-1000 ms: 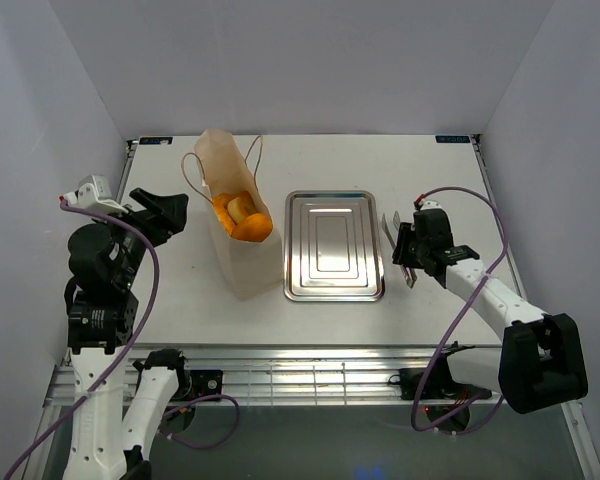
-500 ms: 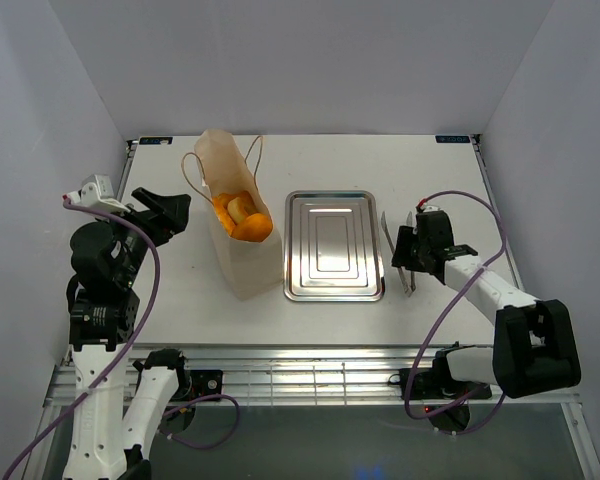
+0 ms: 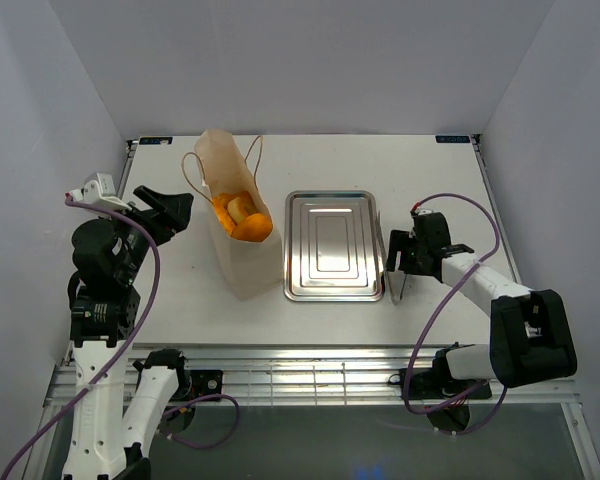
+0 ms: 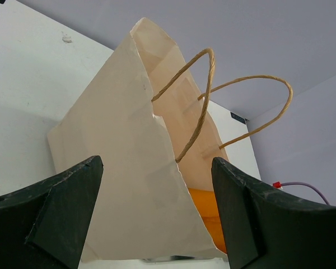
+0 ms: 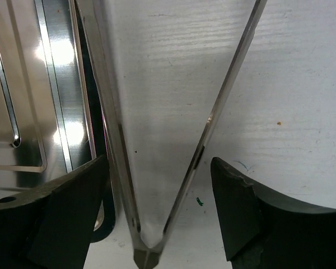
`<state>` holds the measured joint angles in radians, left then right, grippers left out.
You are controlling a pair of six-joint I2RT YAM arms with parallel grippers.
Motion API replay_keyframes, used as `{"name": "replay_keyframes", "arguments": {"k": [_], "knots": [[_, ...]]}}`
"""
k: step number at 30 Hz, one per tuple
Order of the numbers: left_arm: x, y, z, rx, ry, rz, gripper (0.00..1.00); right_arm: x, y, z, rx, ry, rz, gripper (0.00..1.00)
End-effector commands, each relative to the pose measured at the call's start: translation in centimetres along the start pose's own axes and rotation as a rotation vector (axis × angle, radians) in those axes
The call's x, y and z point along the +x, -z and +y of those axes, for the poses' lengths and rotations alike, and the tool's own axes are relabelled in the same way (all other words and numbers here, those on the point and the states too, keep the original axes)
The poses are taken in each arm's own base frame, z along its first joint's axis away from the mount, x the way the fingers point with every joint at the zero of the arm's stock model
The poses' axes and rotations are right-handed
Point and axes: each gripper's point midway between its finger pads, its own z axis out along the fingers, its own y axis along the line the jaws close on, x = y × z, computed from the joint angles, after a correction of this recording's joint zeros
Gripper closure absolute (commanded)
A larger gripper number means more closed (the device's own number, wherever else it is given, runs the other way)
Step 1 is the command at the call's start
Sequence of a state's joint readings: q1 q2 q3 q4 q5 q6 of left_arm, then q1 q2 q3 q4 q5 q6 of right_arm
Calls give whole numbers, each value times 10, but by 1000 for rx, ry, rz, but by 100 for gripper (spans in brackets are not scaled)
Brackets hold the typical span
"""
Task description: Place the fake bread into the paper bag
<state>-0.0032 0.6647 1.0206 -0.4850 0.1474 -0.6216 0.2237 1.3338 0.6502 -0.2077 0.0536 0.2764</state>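
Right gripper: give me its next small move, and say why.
Probably lift the right gripper straight up, clear of the tongs. Its jaws stand apart either side of the tongs, which lie on the table beside the empty tray, and the fake bread shows orange inside the paper bag, so nothing seems left to pick up.

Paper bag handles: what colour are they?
Tan string handles, clearest in the left wrist view.

Left end effector (image 4: 157, 210) wide apart, right end effector (image 5: 158, 207) parted
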Motion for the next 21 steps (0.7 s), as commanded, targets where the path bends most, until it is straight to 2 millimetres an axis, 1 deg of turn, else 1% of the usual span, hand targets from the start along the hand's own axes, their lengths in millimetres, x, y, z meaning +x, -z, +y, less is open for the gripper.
{"name": "replay_keyframes", "arguments": {"k": [1,2,3,4,5,9,12,16,19,20,21], "knots": [[1,-1,-3,21,7,0,11,-10,6,0,-6,25,-40,20],[1,-1,-3,20,7,1,11,-11,8,0,-4,28,-45,15],[2,-1,-2,19,8,2,11,-12,9,0,-3,29,-47,6],[2,-1,-2,19,8,2,11,-12,10,0,-5,31,-49,1],[2,-1,-2,19,6,2,11,-15,12,0,-7,31,-60,10],[3,0,-1,17,6,4,11,-19,20,2,-14,30,-77,10],[6,0,0,16,7,9,11,-27,29,4,-20,29,-98,10],[8,0,1,15,14,12,11,-34,44,8,-37,30,-116,10],[12,-1,3,14,20,21,11,-34,52,15,-73,30,-127,10],[14,-2,5,12,22,27,11,-33,55,22,-116,29,-123,10],[15,-2,6,10,24,27,11,-32,56,24,-131,27,-121,10]]}}
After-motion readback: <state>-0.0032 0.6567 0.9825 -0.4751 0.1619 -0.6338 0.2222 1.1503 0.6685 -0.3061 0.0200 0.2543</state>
